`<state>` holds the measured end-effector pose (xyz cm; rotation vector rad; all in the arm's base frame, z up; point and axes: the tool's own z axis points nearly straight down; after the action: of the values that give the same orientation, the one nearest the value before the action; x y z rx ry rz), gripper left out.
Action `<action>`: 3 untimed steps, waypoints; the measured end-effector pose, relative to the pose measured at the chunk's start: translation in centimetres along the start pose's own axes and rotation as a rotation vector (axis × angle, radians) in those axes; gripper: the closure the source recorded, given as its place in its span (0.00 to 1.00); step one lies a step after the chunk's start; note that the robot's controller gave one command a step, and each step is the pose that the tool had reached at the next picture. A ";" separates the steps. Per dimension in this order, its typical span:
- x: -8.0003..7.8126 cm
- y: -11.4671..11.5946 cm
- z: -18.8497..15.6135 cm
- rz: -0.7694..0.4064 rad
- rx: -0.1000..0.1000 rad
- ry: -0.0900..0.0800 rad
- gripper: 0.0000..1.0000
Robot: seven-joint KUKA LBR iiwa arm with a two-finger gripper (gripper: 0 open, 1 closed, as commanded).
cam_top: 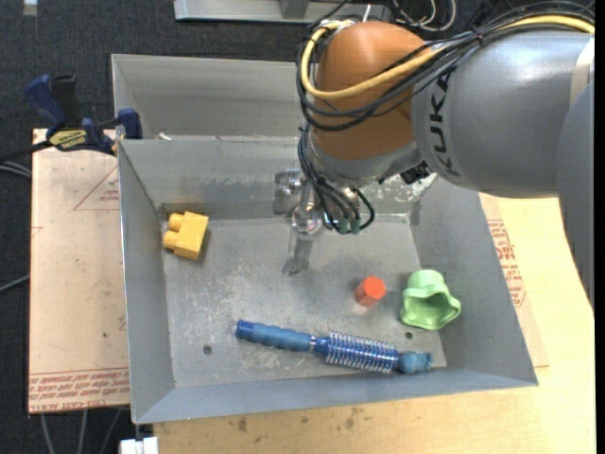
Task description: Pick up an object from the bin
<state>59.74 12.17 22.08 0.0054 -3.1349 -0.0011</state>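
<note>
We see the gripper [297, 261] hanging low over the bare floor of the bin [142, 282], in its middle part and not far from the back wall. Its two fingers look pressed together into one narrow tip, and nothing is between them. It touches none of the loose things.

The nearest thing is a small red block [371, 290], a little to the picture's right of the gripper and toward the front. Just beyond the block, further right, lies a green cup [430, 300] with a wavy rim. In front of the gripper, near the front wall, a blue brush [331, 346] lies flat. Well apart on the left, close to the back wall, sits a yellow block [186, 234].

Above the gripper is the orange cover [369, 74] of the wrist with cables [326, 50] around it.
</note>
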 end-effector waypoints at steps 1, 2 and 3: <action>8.8 -3.7 15.5 0.117 0.000 0.003 0.00; 11.0 -5.5 12.1 0.236 -0.001 -0.005 0.00; 10.9 -5.9 12.2 0.246 -0.001 -0.006 0.00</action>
<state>48.79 6.27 9.95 -0.3797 -3.1180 -0.0018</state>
